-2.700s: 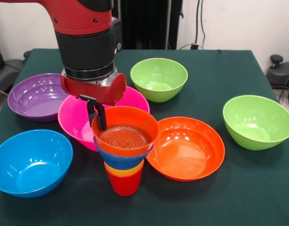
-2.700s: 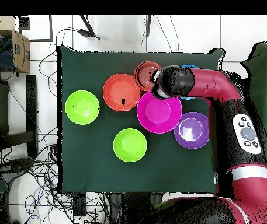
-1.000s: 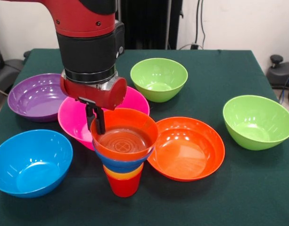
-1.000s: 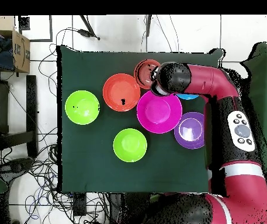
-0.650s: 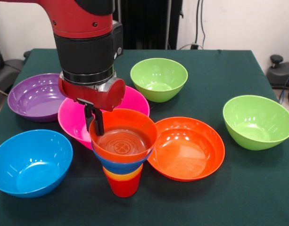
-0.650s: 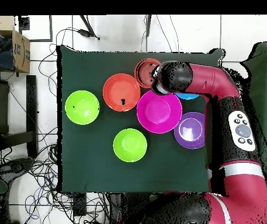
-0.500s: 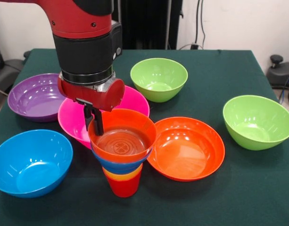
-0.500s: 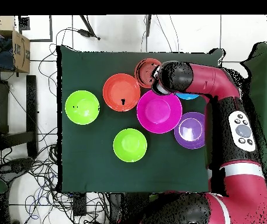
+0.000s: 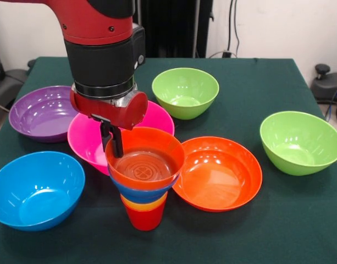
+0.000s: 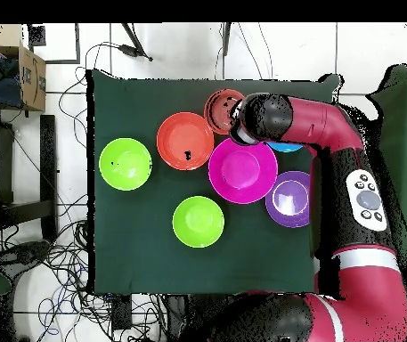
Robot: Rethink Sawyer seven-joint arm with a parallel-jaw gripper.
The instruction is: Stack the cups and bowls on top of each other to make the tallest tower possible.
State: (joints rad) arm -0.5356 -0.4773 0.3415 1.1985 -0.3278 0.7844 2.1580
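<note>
We find the tower (image 9: pixel 144 184) at the table's front edge in the front view, just beside the large orange-red bowl (image 9: pixel 219 173) and in front of the pink bowl (image 9: pixel 86 137): red cup (image 9: pixel 144 216) lowest, then orange cup (image 9: pixel 144 201), blue bowl (image 9: pixel 141 191) and small orange-red bowl (image 9: pixel 146 157) on top. The gripper (image 9: pixel 111 140) is clamped on the far-left rim of that top bowl, one finger inside the wall and one outside. We judge these pieces light, stiff and glossy, hence slippery; a pinch across the thin rim is the only workable hold, and the funnel shape on a narrow cup base looks easy to tip, so any sideways pull is a risk. Unstacked are the purple bowl (image 9: pixel 40 112), light blue bowl (image 9: pixel 34 188) and two green bowls (image 9: pixel 185 91) (image 9: pixel 300 141). Against the frames from a few seconds back, the top bowl and gripper have drifted slightly leftward and then partly returned; the tower leans marginally, the grip is unchanged, and no other bowl has moved
</note>
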